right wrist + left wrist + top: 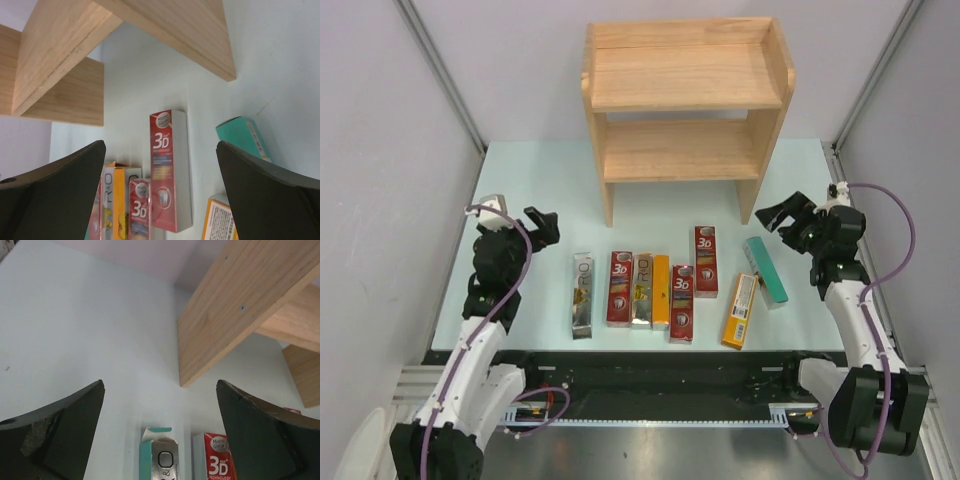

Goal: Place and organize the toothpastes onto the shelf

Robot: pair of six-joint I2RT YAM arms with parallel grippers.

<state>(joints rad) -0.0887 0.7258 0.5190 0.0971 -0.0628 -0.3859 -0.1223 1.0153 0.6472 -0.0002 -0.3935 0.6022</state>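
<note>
Several toothpastes lie flat on the pale table in front of the shelf (pixel 685 110): a silver carton (pixel 583 295) at the left, then red 3D (pixel 620 288), silver (pixel 642 291), orange (pixel 661 291) and red (pixel 682 303) ones side by side. Another red one (pixel 706 261), a yellow-orange one (pixel 741 311) and a teal one (pixel 765 270) lie to the right. My left gripper (pixel 542 228) hovers open left of the row, above the silver carton's (pixel 161 460) far end. My right gripper (pixel 782 213) hovers open beside the shelf's right leg, near the teal carton's far end. Both shelf tiers are bare.
The shelf's left side panel (pixel 235 305) stands just ahead of my left gripper, and its right panel (pixel 190 35) is close above my right gripper. Grey walls close in the table on both sides. A black rail (pixel 650 375) runs along the near edge.
</note>
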